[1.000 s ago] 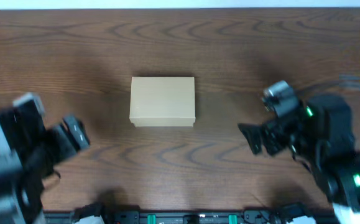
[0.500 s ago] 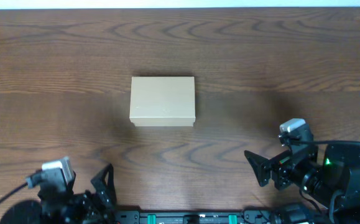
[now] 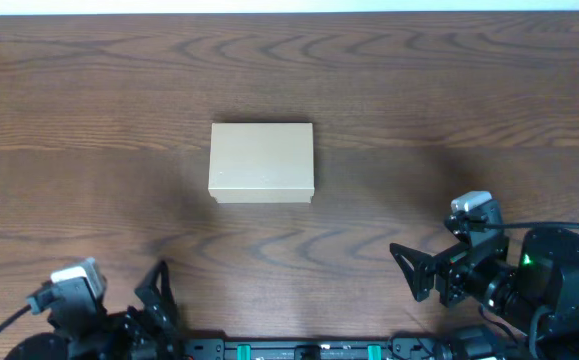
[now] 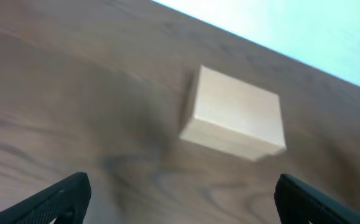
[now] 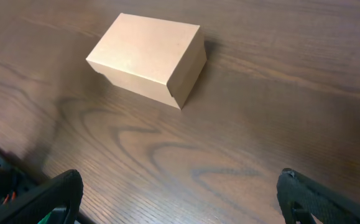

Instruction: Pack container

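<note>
Plain tan cardboard container (image 3: pixel 262 162), lid closed, flat on wooden table (image 3: pixel 469 90)

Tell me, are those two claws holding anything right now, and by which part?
Nothing is held. The left gripper and right gripper are both open and empty, well apart from the closed box on the table.
</note>
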{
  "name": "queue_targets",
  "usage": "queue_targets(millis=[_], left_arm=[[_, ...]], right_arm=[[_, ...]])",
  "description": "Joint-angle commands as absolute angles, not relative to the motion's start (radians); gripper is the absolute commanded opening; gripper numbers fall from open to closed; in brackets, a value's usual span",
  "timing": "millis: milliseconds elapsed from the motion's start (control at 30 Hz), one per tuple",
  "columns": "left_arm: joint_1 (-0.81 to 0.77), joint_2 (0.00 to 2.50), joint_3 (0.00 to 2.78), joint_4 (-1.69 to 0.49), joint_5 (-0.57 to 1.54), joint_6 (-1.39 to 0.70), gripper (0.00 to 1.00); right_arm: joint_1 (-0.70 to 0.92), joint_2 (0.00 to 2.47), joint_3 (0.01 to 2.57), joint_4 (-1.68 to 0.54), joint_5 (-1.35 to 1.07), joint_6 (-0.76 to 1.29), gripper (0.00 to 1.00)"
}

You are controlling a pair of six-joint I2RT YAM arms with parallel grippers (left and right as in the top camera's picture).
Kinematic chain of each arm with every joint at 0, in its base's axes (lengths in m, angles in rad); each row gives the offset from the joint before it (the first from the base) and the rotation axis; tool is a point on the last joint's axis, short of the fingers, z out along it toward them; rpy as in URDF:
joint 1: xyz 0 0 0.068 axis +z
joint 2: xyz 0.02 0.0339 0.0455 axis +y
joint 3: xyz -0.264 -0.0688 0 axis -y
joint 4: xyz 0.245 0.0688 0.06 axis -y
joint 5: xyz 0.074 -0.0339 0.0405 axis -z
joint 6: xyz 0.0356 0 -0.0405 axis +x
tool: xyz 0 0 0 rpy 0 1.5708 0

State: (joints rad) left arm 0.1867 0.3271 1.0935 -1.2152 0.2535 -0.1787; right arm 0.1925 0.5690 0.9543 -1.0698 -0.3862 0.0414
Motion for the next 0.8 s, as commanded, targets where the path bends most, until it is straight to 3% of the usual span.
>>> queue_targets(millis=[0, 367, 767], left_arm=[[0.184, 0.324, 1.039, -1.176, 0.171, -0.127, 0.96], [0.145, 0.204, 0.673, -0.869, 0.141, -0.019, 0.95], [0.069, 0.041, 0.371, -0.770, 0.025, -0.014, 0.95]], right_arm=[[0.189, 0.567, 0.952, -1.070, -0.396, 0.052, 0.99], [0.188, 0.567, 0.952, -1.070, -0.396, 0.052, 0.99], [0.189, 0.567, 0.952, -1.070, -0.396, 0.052, 0.99]])
